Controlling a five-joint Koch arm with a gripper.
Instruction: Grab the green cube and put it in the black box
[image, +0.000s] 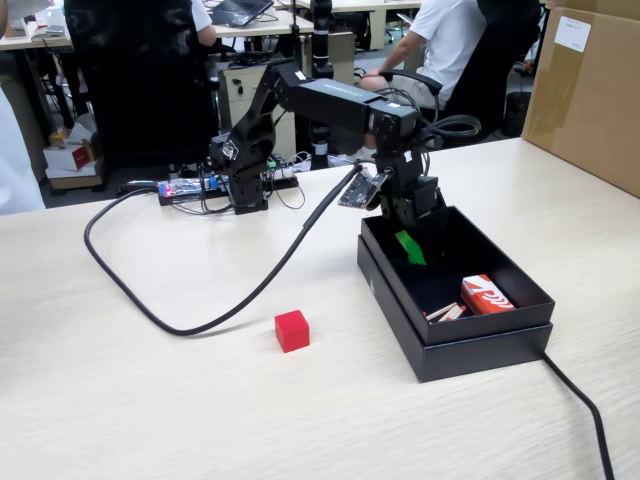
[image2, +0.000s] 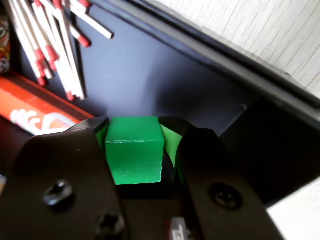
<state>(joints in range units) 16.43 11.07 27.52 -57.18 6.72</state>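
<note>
Green cube held over the black box, not yet let go.

Fixed view: the hand (image: 408, 243) hangs inside the far end of the black box (image: 480, 345), which stands on the worktop (image: 120, 400); only a green patch shows there, so the cube cannot be told from the green tip. A red cube (image: 292, 330) sits well apart to the left, and an orange-and-white carton (image: 486, 295) lies at the box's near end.

Wrist view: the green cube (image2: 134, 156) is clamped between the jaws of the hand (image2: 135, 150), over the dark floor, with matches (image2: 50, 45) beyond. Whether it touches the floor I cannot tell; dropped from height, it might bounce onto the matches.
</note>
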